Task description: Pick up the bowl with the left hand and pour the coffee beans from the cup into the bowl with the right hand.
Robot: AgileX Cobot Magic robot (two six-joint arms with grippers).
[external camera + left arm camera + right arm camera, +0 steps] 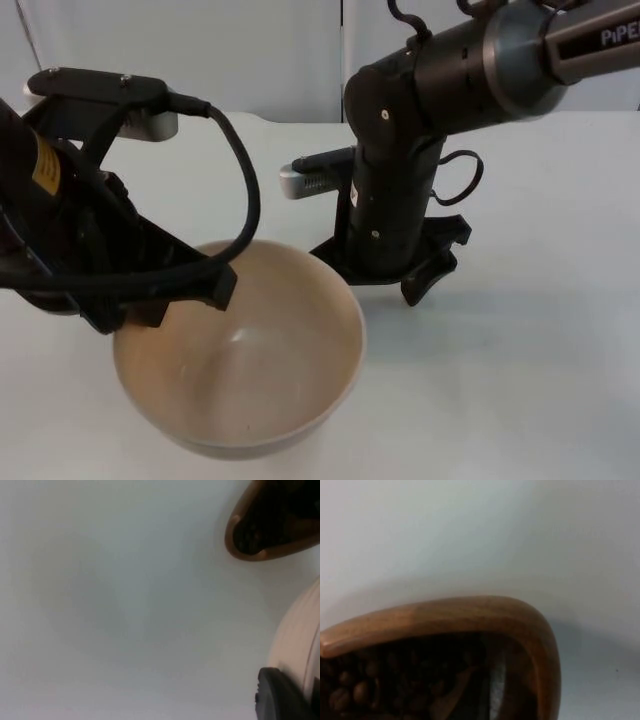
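Observation:
A wide beige bowl (240, 350) is near the table's front left, and my left gripper (190, 290) is shut on its left rim. The left wrist view has the bowl's outer wall (300, 640) beside a black fingertip (280, 700). Further off in that view is the brown wooden cup (250, 540), dark inside. My right gripper (385, 275) points down just behind the bowl's right rim, and the arm hides the cup beneath it. The right wrist view is close on the cup's rim (470, 610), with coffee beans (350, 690) inside. The right gripper is part open at the cup's wall.
The white table (540, 360) stretches to the right and front of the right arm. The grey partition wall (260, 50) closes off the back.

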